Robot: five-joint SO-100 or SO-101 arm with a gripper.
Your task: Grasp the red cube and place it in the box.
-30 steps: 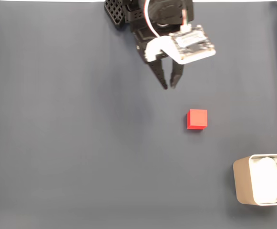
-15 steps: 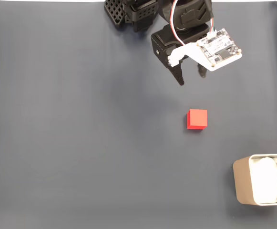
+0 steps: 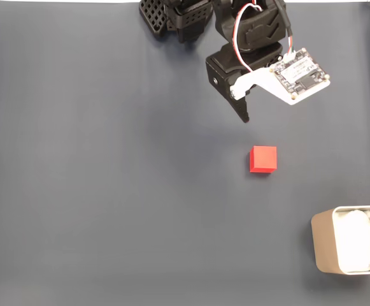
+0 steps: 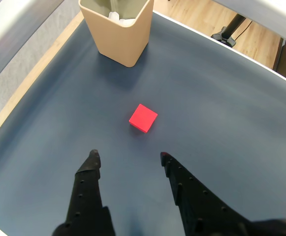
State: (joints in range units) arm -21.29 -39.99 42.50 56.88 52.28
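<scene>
Dark grey matte worktop, wood floor visible past its edge in the wrist view. Black two-finger hand has its fingers spread apart, nothing between them, hovering off the surface. Small bright red matte cube sits on the worktop ahead of the fingertips, roughly centred on the gap, not touching. In the fixed view the cube lies below the hand, apart from it. Beige-white rounded-corner box with white lining sits at the lower right edge, well apart from the cube.
</scene>
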